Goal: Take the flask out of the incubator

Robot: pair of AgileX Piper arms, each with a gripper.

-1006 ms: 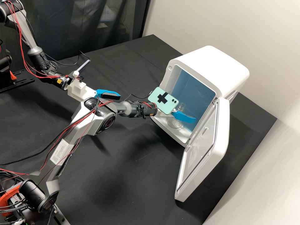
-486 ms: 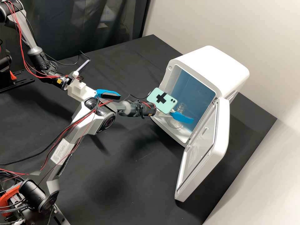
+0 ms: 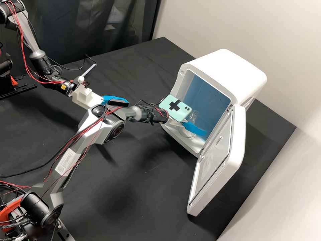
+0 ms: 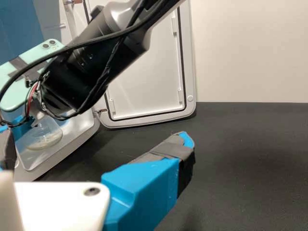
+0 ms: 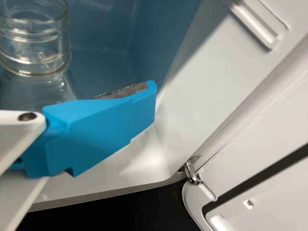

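Right pincer (image 3: 194, 126) of mine sits inside the open front of the white incubator (image 3: 227, 72), low over its floor. Whether it is closed on anything I cannot tell from my screens. Just beside it I see the clear glass flask (image 5: 32, 45), upright in the blue chamber, its threaded neck uncapped. On the pincer's far side from the flask, the door (image 3: 230, 150) stands swung wide. A mint-green phone (image 3: 175, 107) rides on the wrist just behind the pincer.

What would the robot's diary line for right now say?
right gripper: open, beside flask inside incubator | left gripper: open, above bench | flask: not out yet
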